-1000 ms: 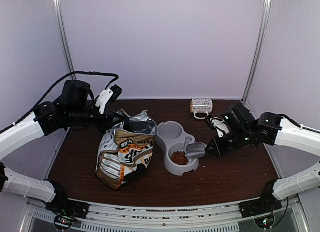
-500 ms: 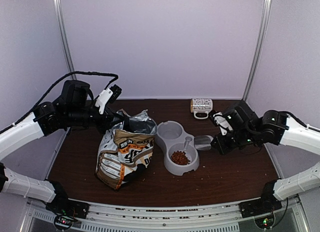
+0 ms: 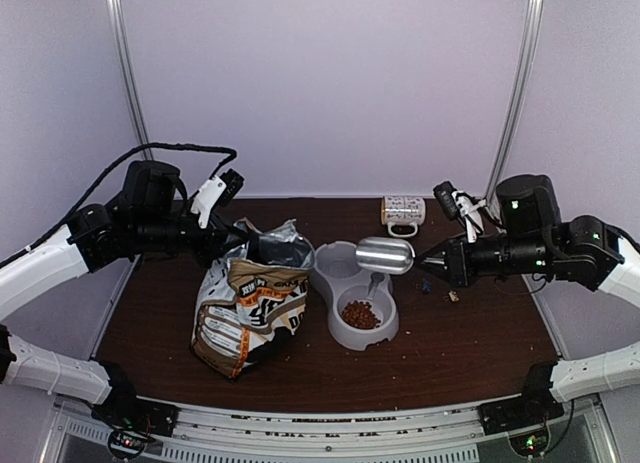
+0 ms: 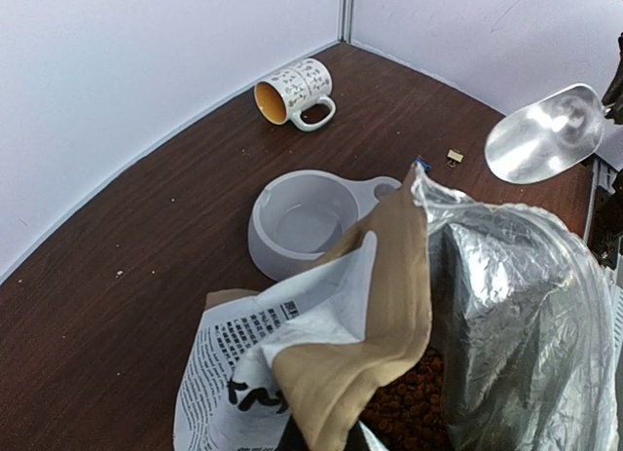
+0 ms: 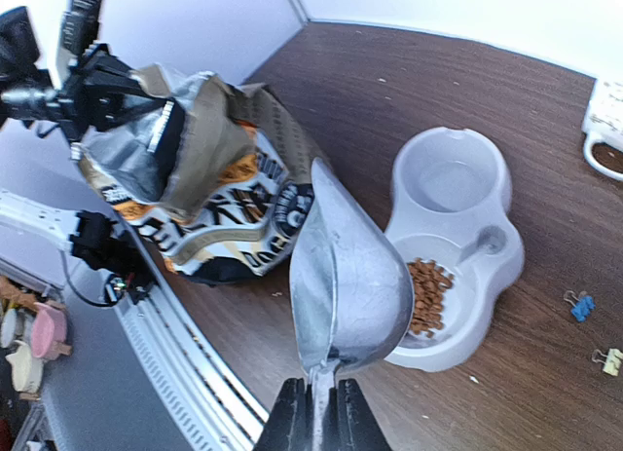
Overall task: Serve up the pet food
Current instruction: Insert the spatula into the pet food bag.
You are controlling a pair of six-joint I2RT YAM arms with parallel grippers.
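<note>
Reddish-brown pet food (image 3: 359,314) lies in the near compartment of the grey double bowl (image 3: 345,335); it also shows in the right wrist view (image 5: 426,293). More kibble (image 4: 414,402) shows inside the open printed bag (image 3: 245,303). My right gripper (image 3: 425,259) is shut on the handle of a silver metal scoop (image 3: 384,254), held in the air above the bowl, turned on its side; it also shows in the right wrist view (image 5: 346,276). My left gripper (image 3: 232,245) is shut on the bag's top edge (image 4: 375,324), holding the mouth open.
A patterned white mug (image 3: 403,214) lies on its side at the back of the brown table. A blue binder clip (image 5: 580,304) and a small yellowish clip (image 3: 453,296) lie on the table right of the bowl. The bowl's far compartment (image 4: 304,222) holds no kibble.
My right gripper has lifted the scoop from the bowl's near compartment and raised it up and slightly back. The kibble stays in the bowl. The left arm has not moved.
</note>
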